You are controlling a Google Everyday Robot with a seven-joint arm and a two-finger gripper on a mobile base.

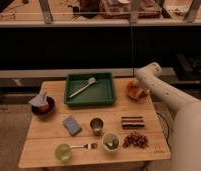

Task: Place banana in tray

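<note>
Camera view is being taken up mostly by a wooden table (44,135), on which all the items are being displayed. The robot's white arm (169,97) is being extended in from the right, and its bent end is being held over the table's far right corner. A dark green tray (101,95) is being shown at the far middle of the table, with a long pale utensil (83,88) being carried diagonally on its floor.

A dark bowl (49,109) is being shown near the left edge, with a greyish item and a red item inside. An orange bowl (130,94) is being shown just right of the tray, apart from it. The gripper (136,87) is being held down at this orange bowl; whether it is open or closed cannot be told.

Along the near half, a dark bar (132,121), a heap of brown bits (138,140), a blue sponge (72,125), a metal cup (97,125), a green cup (111,142), a yellow-green cup (63,151) and a fork (85,146) are being displayed.

The banana (140,93) is being glimpsed only as a pale patch in the orange bowl beneath the gripper, outside the tray; whether it is being gripped cannot be told.
</note>
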